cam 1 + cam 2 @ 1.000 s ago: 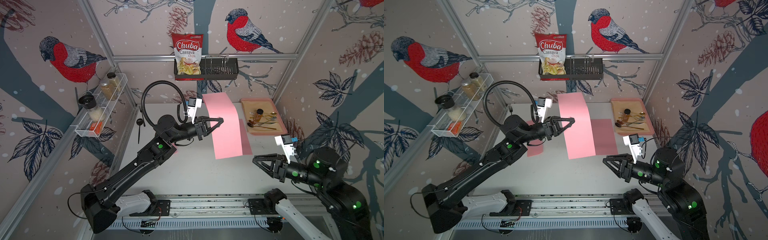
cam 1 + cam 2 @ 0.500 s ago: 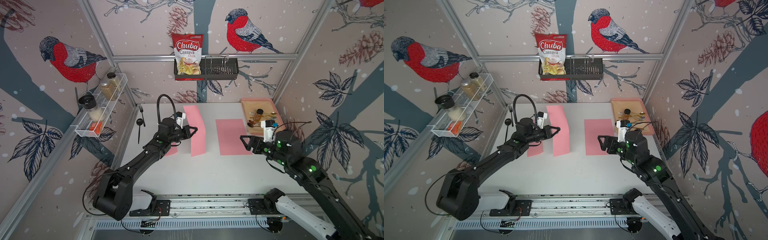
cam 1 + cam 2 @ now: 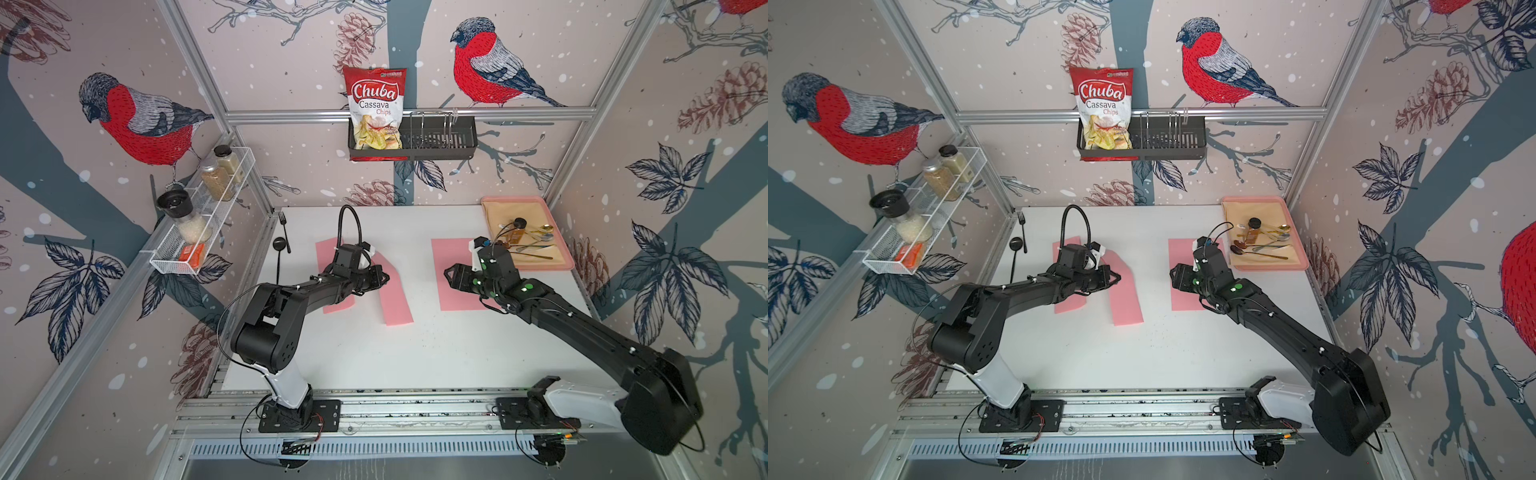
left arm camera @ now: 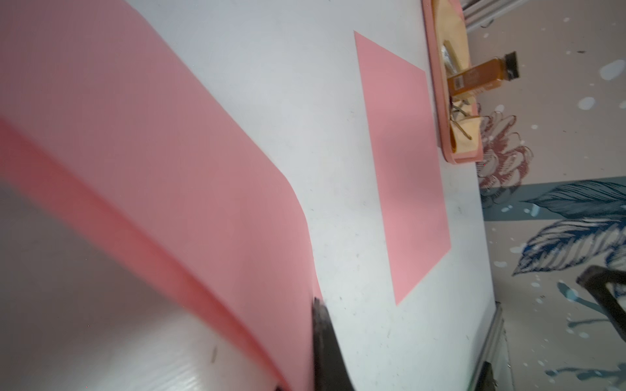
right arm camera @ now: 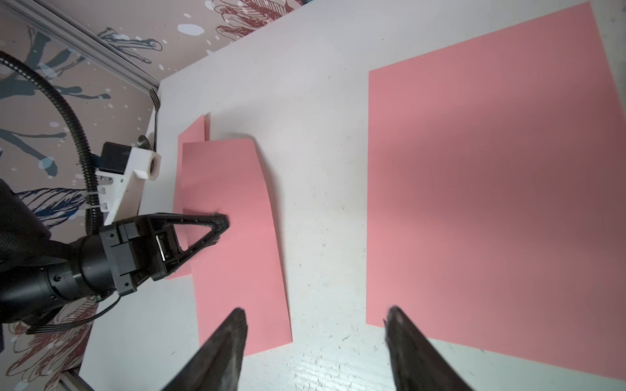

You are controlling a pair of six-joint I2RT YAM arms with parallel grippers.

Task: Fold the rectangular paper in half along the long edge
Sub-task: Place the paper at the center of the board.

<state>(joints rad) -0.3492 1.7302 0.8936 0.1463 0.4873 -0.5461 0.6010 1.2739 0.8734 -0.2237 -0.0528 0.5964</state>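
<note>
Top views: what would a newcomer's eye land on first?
The pink paper mid-table, bowed upward with one edge pinched in the shut left gripper. Next, a second pink sheet lying flat to its right, by the open right gripper. Behind, the red Chuba cassava chips bag in the black wall basket, flanked by red bullfinch murals.

Bullfinch wallpaper (image 3: pixel 141 120) (pinecones too) surrounds a white table (image 3: pixel 415 353) framed in aluminium.

The pink paper (image 3: pixel 397 303) looks matt and smooth. The white table (image 3: pixel 374 357) is smooth, faintly glossy, speckled with scuffs. The chips bag (image 3: pixel 376 110) is glossy film; the frame rail (image 3: pixel 415 405) is brushed metal.
</note>
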